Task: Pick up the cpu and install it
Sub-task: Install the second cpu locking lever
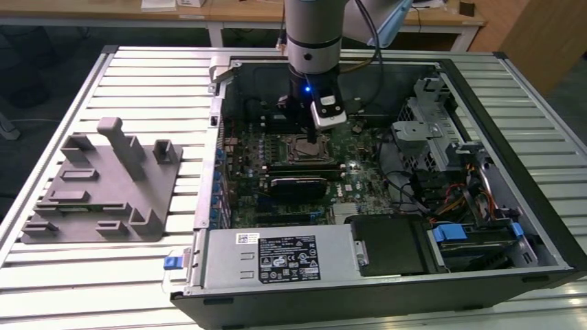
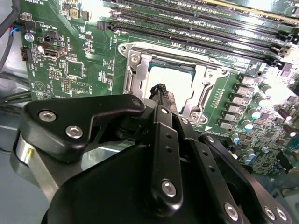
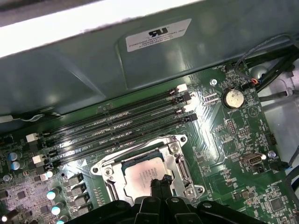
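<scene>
my gripper point(image 3: 159, 183) sits at the bottom centre of the first wrist view, fingertips pressed together with nothing between them. just beyond the tips lies the cpu point(image 3: 145, 176), flat in its socket frame point(image 3: 180, 161), directly under me (square, so no long axis to line up with). farther up the frame run the memory slots point(image 3: 117, 126), then the case wall point(image 3: 93, 74) at the top.

The place looked like a robotics lab or test workshop. An opened desktop computer case point(image 1: 385, 172) lay on a slatted aluminium worktable point(image 1: 137, 75), beside a grey moulded parts fixture point(image 1: 101, 192). Wooden desks point(image 1: 238, 14) stood behind, and an industrial robot arm point(image 1: 312, 34) reached over the motherboard point(image 3: 233, 154).
</scene>
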